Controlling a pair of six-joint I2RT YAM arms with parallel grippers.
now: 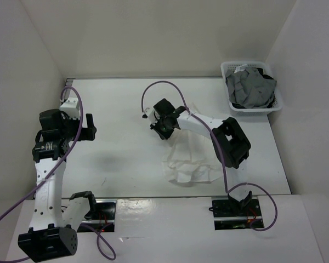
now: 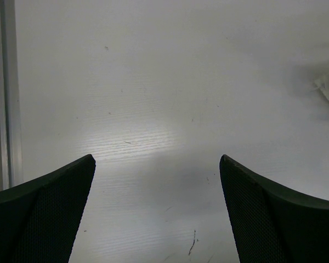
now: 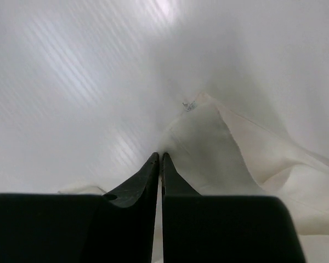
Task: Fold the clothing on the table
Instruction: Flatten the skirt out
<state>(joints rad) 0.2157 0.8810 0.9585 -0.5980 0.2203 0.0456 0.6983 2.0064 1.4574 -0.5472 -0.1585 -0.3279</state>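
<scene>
The clothing (image 1: 189, 164) is a thin white skirt, lying crumpled in the middle of the table (image 1: 120, 159), partly under my right arm. My right gripper (image 1: 160, 127) is at the skirt's far left edge. In the right wrist view its jaws (image 3: 159, 155) are pressed together on a raised fold of the white fabric (image 3: 219, 142), which peaks up from the tabletop (image 3: 71, 82). My left gripper (image 1: 90, 131) hovers well to the left of the skirt. In its wrist view the left gripper (image 2: 157, 159) is wide open over bare tabletop (image 2: 153, 82), with nothing between the fingers.
A small white plastic basket (image 1: 274, 107) holding a grey garment (image 1: 251, 87) stands at the back right corner. White walls enclose the table on three sides. A metal edge strip (image 2: 5, 93) runs along the left of the left wrist view.
</scene>
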